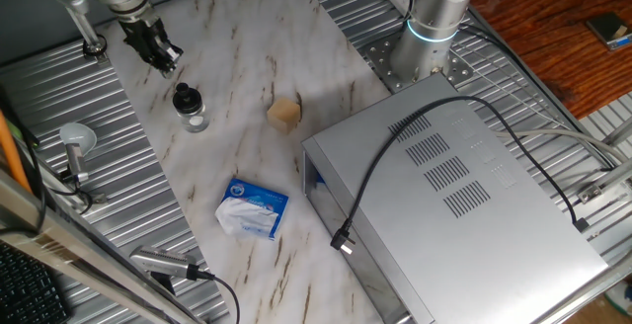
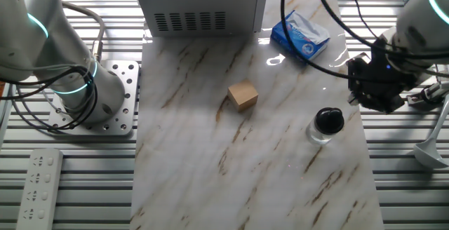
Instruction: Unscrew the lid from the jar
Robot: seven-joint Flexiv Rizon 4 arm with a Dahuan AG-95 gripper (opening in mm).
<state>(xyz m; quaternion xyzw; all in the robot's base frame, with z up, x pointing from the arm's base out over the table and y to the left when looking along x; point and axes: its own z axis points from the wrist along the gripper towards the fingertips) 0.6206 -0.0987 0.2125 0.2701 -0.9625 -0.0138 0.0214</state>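
The claw [image 1: 166, 62] is hovering just beside the jar [image 1: 193, 117], holding nothing, its opening unclear, seemingly lining up for the lid [image 1: 184, 97].

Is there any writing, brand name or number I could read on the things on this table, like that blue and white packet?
No text here can be read.
Blue-and-white packet: it has printing, too small and blurred to make out.
Jar and its black lid: no label visible.
Tan cube: plain faces.
Grey metal box: only vent slots show.
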